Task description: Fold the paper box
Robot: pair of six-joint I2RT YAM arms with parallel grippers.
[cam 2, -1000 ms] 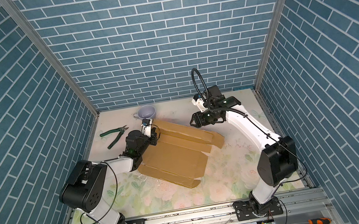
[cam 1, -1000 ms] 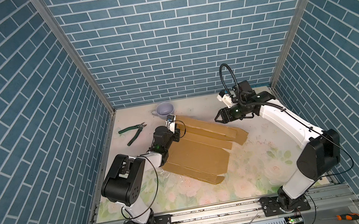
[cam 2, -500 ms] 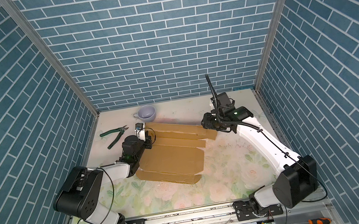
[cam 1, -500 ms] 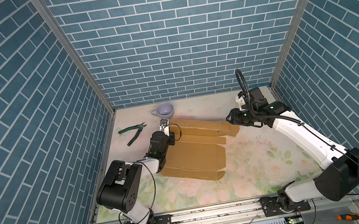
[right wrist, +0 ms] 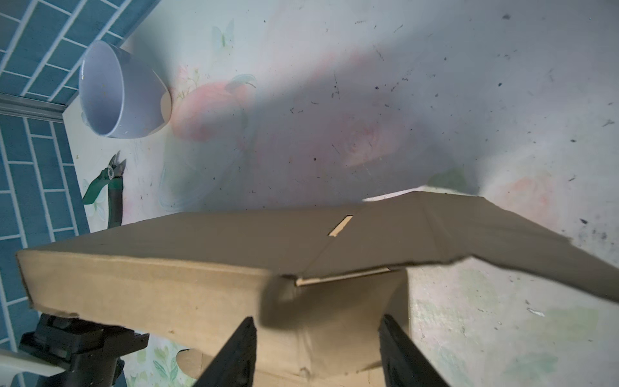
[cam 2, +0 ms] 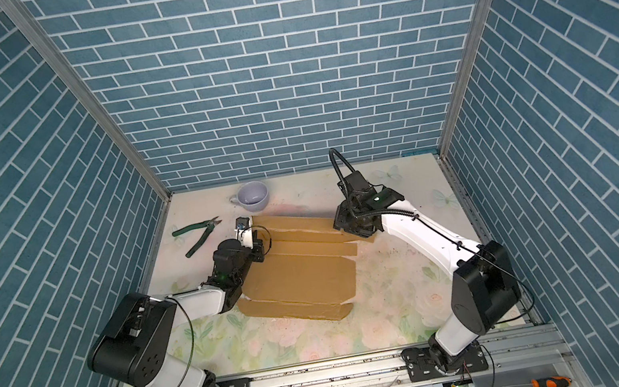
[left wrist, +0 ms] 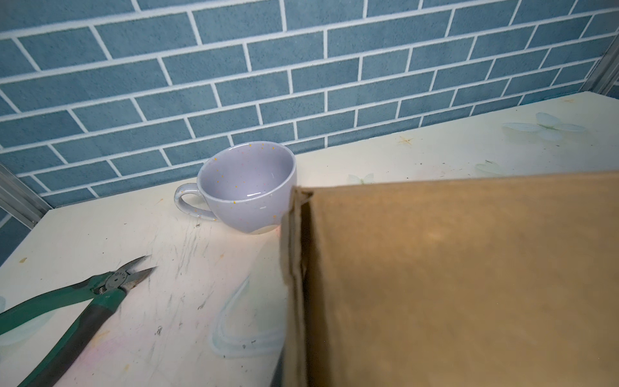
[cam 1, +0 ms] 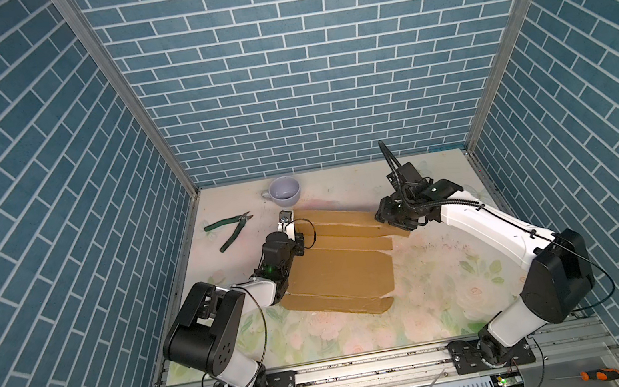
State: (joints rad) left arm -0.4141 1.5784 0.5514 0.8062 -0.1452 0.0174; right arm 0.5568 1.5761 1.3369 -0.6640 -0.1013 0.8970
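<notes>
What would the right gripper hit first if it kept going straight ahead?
The paper box: its cardboard flap sits directly ahead of the right gripper, seemingly reaching between the fingers.

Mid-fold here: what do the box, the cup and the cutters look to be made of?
Box: brown corrugated cardboard, matte; its cut edge shows layers. Cup: probably glazed ceramic, lilac with tiny speckles and a glossy highlight inside. Cutters: bare grey metal jaws; the green handles look plastic or rubber-coated, hard to tell which.
</notes>
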